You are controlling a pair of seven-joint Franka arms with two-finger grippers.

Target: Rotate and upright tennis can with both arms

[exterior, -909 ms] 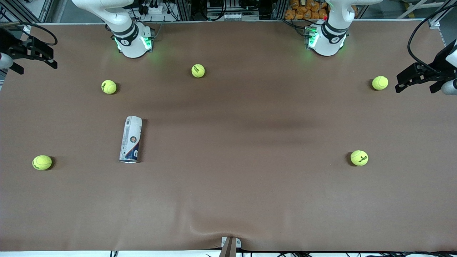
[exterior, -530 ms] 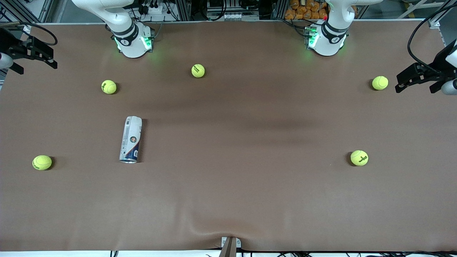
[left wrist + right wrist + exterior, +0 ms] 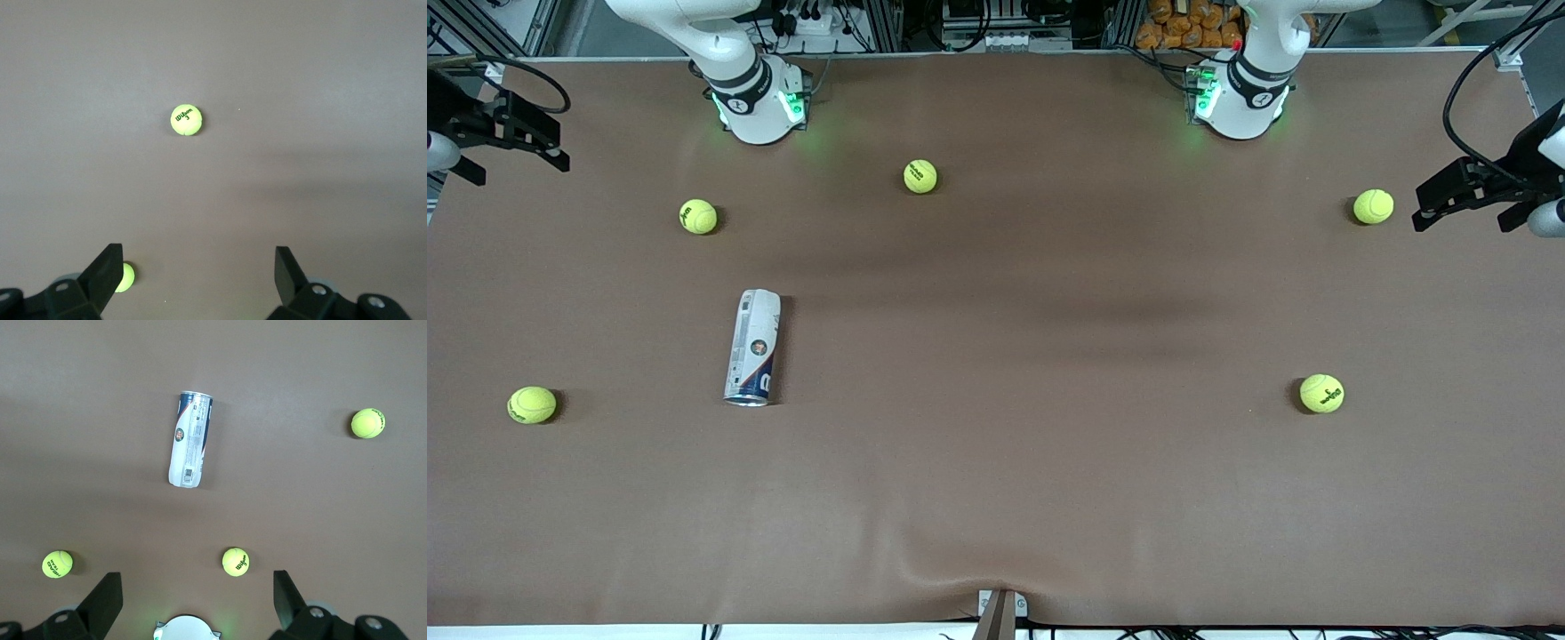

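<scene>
Brown table [image 3: 1049, 498] fills the frame. Tennis can [image 3: 752, 347] lies on its side at centre-left of the front view, metal rim toward the camera, nothing touching it.

Right tool [image 3: 503, 133] hangs at the upper-left edge of the frame, fingers [image 3: 107, 597] spread wide, empty.

Left tool [image 3: 1472, 200] hangs at the upper-right edge, fingers [image 3: 107, 270] likewise wide apart, empty.

Five tennis balls scattered; one [image 3: 1373, 206] sits just beside the left tool in the frame.
</scene>
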